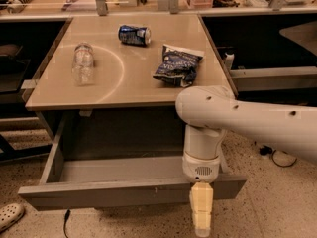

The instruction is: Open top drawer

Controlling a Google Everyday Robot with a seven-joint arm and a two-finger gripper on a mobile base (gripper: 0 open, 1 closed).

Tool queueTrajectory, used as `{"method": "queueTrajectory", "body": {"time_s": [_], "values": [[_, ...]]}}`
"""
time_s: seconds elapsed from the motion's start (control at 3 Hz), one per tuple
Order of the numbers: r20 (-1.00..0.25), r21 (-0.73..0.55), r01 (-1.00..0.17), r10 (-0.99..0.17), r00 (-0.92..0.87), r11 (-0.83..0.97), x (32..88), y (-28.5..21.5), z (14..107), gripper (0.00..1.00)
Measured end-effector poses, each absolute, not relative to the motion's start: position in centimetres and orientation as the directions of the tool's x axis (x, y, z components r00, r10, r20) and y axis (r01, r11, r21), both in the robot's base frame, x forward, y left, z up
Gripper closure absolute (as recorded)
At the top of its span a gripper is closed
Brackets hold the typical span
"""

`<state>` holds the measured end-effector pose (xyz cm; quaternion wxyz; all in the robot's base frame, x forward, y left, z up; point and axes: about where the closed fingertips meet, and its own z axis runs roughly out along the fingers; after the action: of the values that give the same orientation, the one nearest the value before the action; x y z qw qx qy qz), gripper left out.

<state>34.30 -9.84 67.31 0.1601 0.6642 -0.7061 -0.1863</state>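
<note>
The gripper (201, 214) — parted or closed, I could not tell — hung at the front of the top drawer (99, 195), whose tray lay open just behind it; pulling further risked overrunning the slides.

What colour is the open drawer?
The top drawer is grey, camera view; the gripper hangs before its front.

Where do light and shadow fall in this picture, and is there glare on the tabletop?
Camera view: warm, even light on the tabletop, no strong glare, only a pale curved arc beside the clear bottle. Camera view: deep shadow under the tabletop, behind the open top drawer. The claw hangs well lit before the drawer's front panel, right of its middle.
</note>
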Motion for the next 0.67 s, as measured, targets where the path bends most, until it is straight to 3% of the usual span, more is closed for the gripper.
{"method": "queueTrajectory", "body": {"time_s": [0.67], "values": [[-0.028,0.484,-0.873,-0.996,-0.083,0.059,33.2,-10.9,68.3,0.0]]}}
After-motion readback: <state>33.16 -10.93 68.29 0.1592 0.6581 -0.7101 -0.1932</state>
